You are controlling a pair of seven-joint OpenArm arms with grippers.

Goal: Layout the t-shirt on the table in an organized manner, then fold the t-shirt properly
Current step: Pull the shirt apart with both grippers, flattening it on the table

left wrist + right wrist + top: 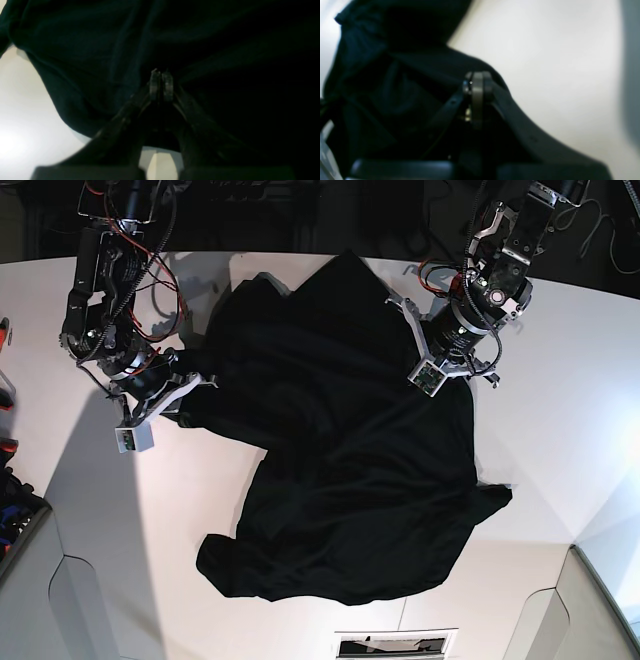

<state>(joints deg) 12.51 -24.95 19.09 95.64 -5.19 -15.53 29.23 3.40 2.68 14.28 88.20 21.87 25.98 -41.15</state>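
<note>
The black t-shirt lies crumpled across the middle of the white table, with its print hidden. My left gripper is at the shirt's far right edge. In the left wrist view its fingers are pressed together, and the t-shirt bunches around the gripper. My right gripper is at the shirt's left edge. It is shut in the right wrist view, and the t-shirt drapes over and past its tips.
Red-handled tools and a dark bin sit at the left edge. The table's front edge has angled corners and a vent. Cables hang on the arm at the back left.
</note>
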